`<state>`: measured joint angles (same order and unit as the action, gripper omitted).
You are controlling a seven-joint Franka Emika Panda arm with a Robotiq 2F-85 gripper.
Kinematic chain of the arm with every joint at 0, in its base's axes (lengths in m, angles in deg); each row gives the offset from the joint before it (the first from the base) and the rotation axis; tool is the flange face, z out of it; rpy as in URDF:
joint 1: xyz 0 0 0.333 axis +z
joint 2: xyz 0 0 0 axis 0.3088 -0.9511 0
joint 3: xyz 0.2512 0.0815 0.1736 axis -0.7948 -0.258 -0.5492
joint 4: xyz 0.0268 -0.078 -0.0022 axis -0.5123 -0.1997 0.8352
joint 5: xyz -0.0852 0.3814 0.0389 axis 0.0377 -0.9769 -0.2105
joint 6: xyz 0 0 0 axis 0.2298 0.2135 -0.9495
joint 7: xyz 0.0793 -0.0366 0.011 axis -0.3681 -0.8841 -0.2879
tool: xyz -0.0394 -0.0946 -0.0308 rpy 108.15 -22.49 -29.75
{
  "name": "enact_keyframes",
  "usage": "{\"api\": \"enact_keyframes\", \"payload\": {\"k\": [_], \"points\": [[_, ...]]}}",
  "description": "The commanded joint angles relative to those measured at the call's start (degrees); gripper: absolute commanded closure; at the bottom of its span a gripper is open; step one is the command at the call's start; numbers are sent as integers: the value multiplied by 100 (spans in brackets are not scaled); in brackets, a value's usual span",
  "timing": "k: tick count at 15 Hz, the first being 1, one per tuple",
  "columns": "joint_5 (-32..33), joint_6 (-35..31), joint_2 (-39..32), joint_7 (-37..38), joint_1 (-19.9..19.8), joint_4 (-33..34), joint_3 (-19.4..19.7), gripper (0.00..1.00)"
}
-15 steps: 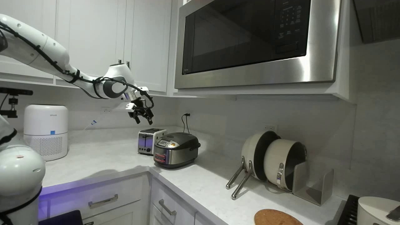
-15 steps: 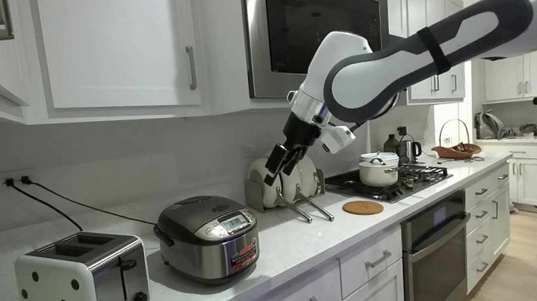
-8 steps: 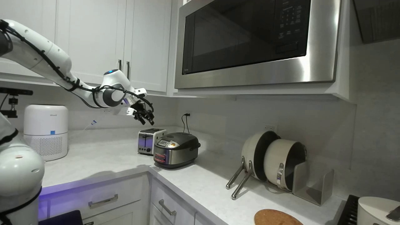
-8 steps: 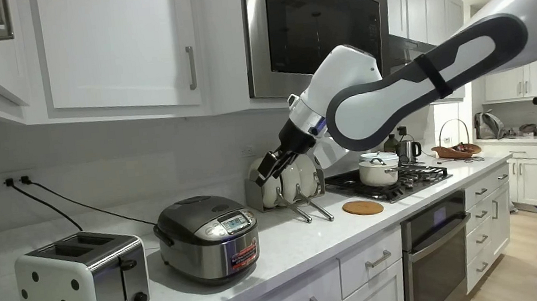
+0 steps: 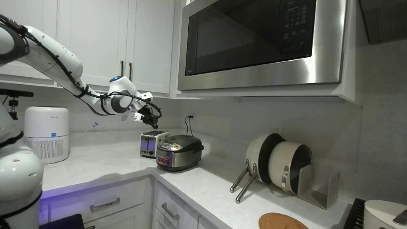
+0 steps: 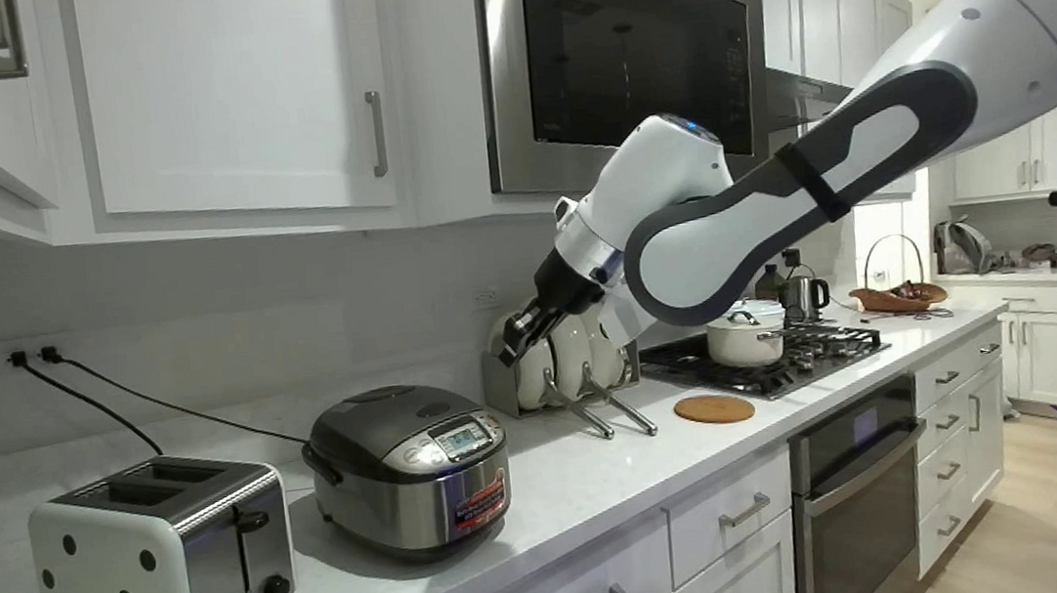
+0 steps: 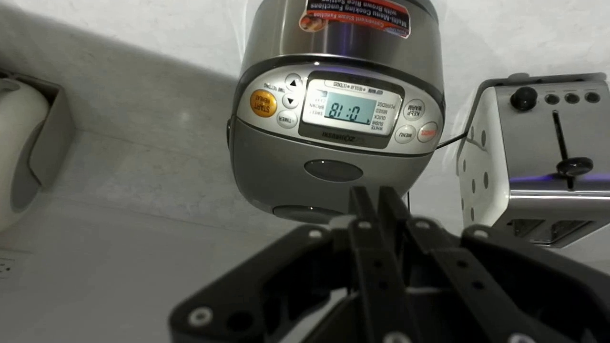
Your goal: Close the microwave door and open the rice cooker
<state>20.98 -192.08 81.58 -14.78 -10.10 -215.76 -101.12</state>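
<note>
1. The rounded, silver-and-dark-grey rice cooker stands upright on the white countertop, near the counter's inner corner; its dark lid is down.
2. The pale-blue display and round orange start button of its panel appear inverted in the wrist view.
3. The black two-fingered gripper, on a white-and-grey arm, hangs in the air apart from the rice cooker, above and to its right in an exterior view. Its fingers are all but pressed together, a thin slit showing between the tips.
4. The boxy white toaster with black dots stands just left of the rice cooker in both exterior views.
5. Cream pans stand on edge in a grey rack, to the right in an exterior view.
6. The microwave door, a wide dark glass panel framed in stainless steel, is closed, high above the pans.
7. A round brown cork mat lies nearer than the lidded cream pot in an exterior view.
8. A white cylindrical appliance stands at left in an exterior view.
</note>
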Motion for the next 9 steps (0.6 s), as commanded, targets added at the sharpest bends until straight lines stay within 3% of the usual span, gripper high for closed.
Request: {"api": "enact_keyframes", "payload": {"k": [1,9], "points": [[59,-29,-547,-22,-10,511,40,100],[24,0,-1650,-212,74,1521,170,100]]}}
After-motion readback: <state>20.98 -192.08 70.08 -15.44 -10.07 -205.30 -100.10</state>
